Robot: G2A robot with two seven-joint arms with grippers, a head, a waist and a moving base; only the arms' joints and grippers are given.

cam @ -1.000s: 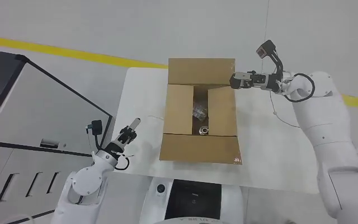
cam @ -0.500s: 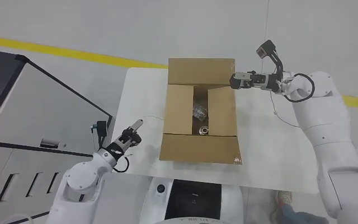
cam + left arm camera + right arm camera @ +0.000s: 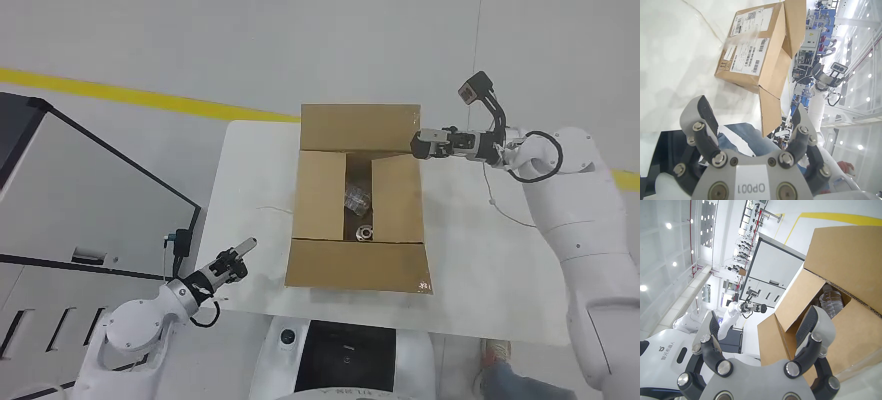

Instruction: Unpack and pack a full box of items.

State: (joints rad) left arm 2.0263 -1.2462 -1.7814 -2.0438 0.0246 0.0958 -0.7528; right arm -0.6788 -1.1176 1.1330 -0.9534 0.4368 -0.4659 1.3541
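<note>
1. My left gripper (image 3: 243, 246) (image 3: 750, 106) hangs over the near left edge of the table (image 3: 250, 170). Its fingers (image 3: 705, 111) are spread wide, holding nothing and touching nothing.
2. The box (image 3: 355, 265) (image 3: 745, 56) stands well to the right of that gripper, in the middle of the table. A stretch of white tabletop lies between them, and the labelled side wall of the box faces this gripper.
3. The far and near flaps of the box are folded outward. The left and right flaps lie partly over the top, leaving a narrow gap down the middle.
4. A clear plastic bottle (image 3: 356, 197) (image 3: 831, 303) lies inside that gap. A small round item (image 3: 363, 233) sits nearer the front edge.
5. My right gripper (image 3: 416, 145) (image 3: 763, 313) is just beside the box's (image 3: 844, 256) far right corner, at flap height. Its fingers (image 3: 810, 321) are wide apart and hold nothing. I cannot tell whether one of them touches the cardboard.
6. More white tabletop runs to the right of the box, below my right arm.
</note>
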